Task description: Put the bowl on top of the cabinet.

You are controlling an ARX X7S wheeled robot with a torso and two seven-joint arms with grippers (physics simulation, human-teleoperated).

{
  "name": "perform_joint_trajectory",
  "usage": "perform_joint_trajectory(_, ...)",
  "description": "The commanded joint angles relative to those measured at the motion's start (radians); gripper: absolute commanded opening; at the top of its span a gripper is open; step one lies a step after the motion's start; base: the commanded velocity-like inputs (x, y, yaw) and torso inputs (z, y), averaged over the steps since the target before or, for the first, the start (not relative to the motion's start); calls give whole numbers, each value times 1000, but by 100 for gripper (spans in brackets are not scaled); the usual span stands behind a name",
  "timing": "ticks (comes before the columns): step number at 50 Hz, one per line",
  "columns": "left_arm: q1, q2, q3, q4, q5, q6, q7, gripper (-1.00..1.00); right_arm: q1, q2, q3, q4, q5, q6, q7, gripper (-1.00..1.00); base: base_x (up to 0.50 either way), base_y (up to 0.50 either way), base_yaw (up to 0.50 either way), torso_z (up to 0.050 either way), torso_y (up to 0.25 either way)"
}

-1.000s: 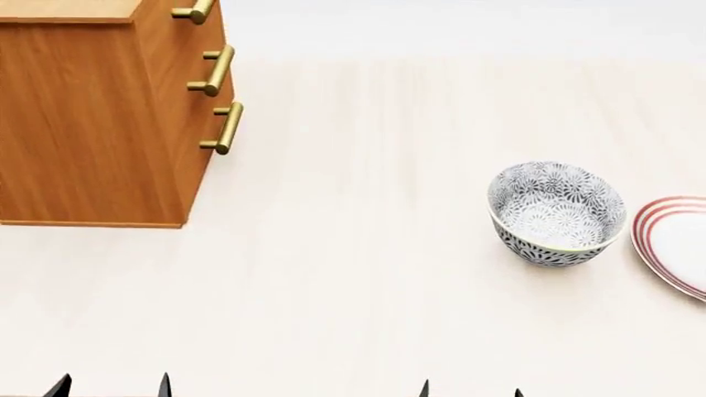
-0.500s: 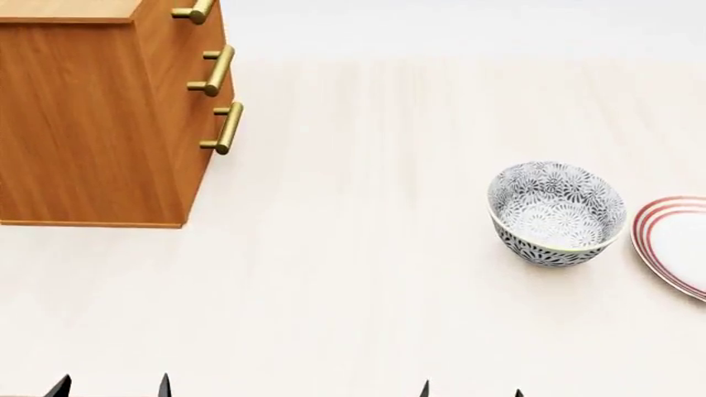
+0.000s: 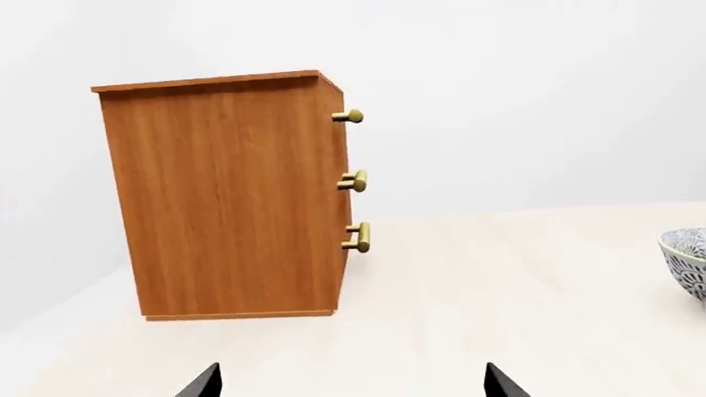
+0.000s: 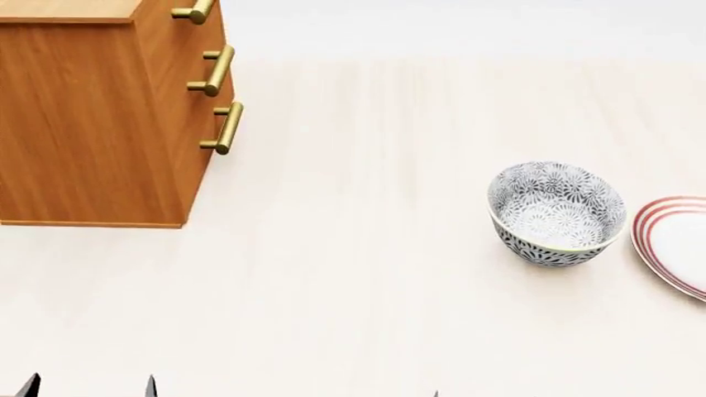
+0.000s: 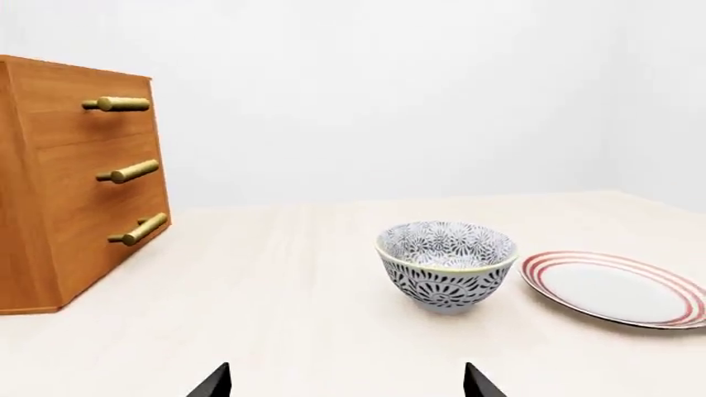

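Note:
The bowl, white with a dense grey-black floral pattern, stands upright on the pale table at the right. In the right wrist view the bowl is ahead of my right gripper, which is open, well short of it and holds nothing. The orange-brown cabinet with brass bar handles stands at the far left; its lighter top is bare where it shows. My left gripper is open and holds nothing, facing the cabinet from a distance. Only its fingertips show in the head view.
A flat white plate with red rings lies just right of the bowl, close to it but apart; the plate also shows in the right wrist view. A white wall rises behind the table's far edge.
The right gripper's fingertips have slid lower in the head view. The left pair shifted left, and the right pair is nearly out of frame. Bowl, plate and cabinet have not moved.

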Motion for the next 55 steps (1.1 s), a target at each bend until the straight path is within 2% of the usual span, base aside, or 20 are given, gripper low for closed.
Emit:
perform_joint_trajectory(1,81,-13,25,116,88,49,-59,100,-107,22,-8,-118,-29,-79,24,100,0,0,0,0,0)
perform_joint_trajectory(13,92,-24,31,123,69,74,-63,100,-164,37,-16,-153,-55,-156,34,100,15,0,0,0,0)
perform_joint_trajectory(26,81,-32,37,114,49,73,-63,100,-163,45,-26,-152,-59,-157,40,100,380,0,0,0,0)
perform_joint_trajectory(40,70,-37,38,104,21,56,-65,100,-136,47,-39,-132,-65,-130,50,100,6,0,0,0,0)
perform_joint_trajectory(55,62,-44,41,99,13,53,-73,100,-135,54,-46,-131,-59,-141,56,100,311,0,0,0,0)
